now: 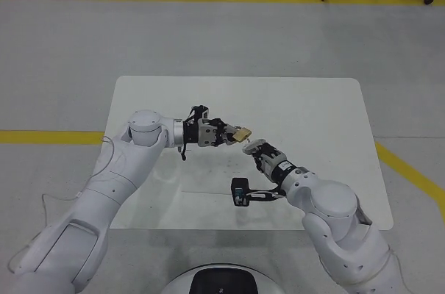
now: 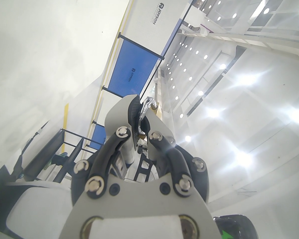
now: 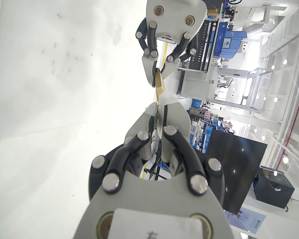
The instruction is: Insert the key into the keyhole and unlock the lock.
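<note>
Padlock [image 1: 242,134], brass body with a silver shackle [image 2: 145,108]: held in the air over the middle of the white tabletop [image 1: 318,110], not resting on it. In the right wrist view the brass body [image 3: 160,83] hangs out of the far gripper with its free end turned toward the key.

Key [image 3: 159,121], flat, silver: lies in line with the padlock. Its tip meets the padlock's free end. Whether the blade is inside the keyhole cannot be told.

Left gripper [image 1: 233,134]: at 9 o'clock of the padlock in the top view, fingers pressed together on the shackle end. The left wrist view shows the shackle curving out between the two pads of this gripper [image 2: 139,118]. The right wrist view shows the same gripper [image 3: 157,75] farther off, pinching the top of the brass body.

Right gripper [image 1: 253,145]: at about 4 o'clock of the padlock, just beside it, fingers closed on the key's head. Its own wrist view shows the key clamped edge-on between the fingertips of the gripper [image 3: 159,115].

Tabletop: white, rounded corners.

Floor: grey, with a yellow line [image 1: 45,137] at 9 o'clock of the tabletop and another yellow line [image 1: 417,180] at 4 o'clock.
</note>
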You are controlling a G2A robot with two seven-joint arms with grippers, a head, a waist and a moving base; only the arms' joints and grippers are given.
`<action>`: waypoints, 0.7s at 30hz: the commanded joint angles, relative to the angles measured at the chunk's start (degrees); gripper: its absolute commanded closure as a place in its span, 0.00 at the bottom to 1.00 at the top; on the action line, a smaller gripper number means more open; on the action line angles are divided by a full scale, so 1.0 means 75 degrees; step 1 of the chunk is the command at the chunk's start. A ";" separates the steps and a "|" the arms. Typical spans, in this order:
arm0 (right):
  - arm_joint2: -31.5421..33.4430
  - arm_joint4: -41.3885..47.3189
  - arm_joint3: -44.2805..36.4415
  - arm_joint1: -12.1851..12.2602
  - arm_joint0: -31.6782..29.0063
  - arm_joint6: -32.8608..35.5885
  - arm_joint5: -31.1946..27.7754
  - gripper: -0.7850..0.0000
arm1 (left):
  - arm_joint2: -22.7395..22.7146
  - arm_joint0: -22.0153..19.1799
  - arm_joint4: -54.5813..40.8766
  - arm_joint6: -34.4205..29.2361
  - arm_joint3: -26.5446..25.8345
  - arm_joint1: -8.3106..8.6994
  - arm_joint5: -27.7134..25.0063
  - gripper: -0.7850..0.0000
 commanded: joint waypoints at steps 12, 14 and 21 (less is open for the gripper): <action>0.0797 -0.1332 -0.0498 0.0576 -0.0681 -0.3135 0.0105 1.00 | 0.0217 -0.0379 0.0587 -0.1166 0.0434 0.0043 -0.0022 1.00; 0.0795 -0.1447 -0.0433 0.0621 -0.0680 -0.3320 0.0163 1.00 | 0.0292 -0.0402 0.0619 -0.1186 0.0426 0.0017 -0.0034 1.00; 0.0812 -0.1268 -0.0229 0.0666 -0.0523 -0.3337 0.0163 1.00 | 0.0409 -0.0462 0.0651 -0.1192 0.0446 -0.0039 -0.0104 1.00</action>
